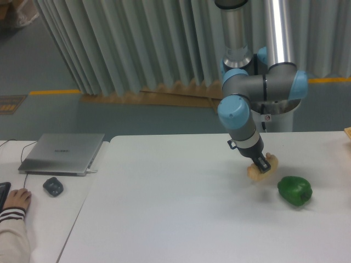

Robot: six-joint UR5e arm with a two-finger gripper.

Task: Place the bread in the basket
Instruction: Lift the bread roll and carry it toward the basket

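The bread (261, 169) is a small pale tan loaf held above the white table (181, 219) at the right, just left of a glossy green pepper (295, 190). My gripper (263, 164) is holding the loaf up, its dark fingers over the loaf's middle. The fingers sit against the bread, closed on it. The basket is mostly out of view; only a tan sliver (347, 132) shows at the right edge of the frame.
A closed grey laptop (63, 153) and a dark mouse (53, 186) lie on the left table. A person's hand in a striped sleeve (15, 200) rests at the bottom left. The arm's base stands behind the table at right.
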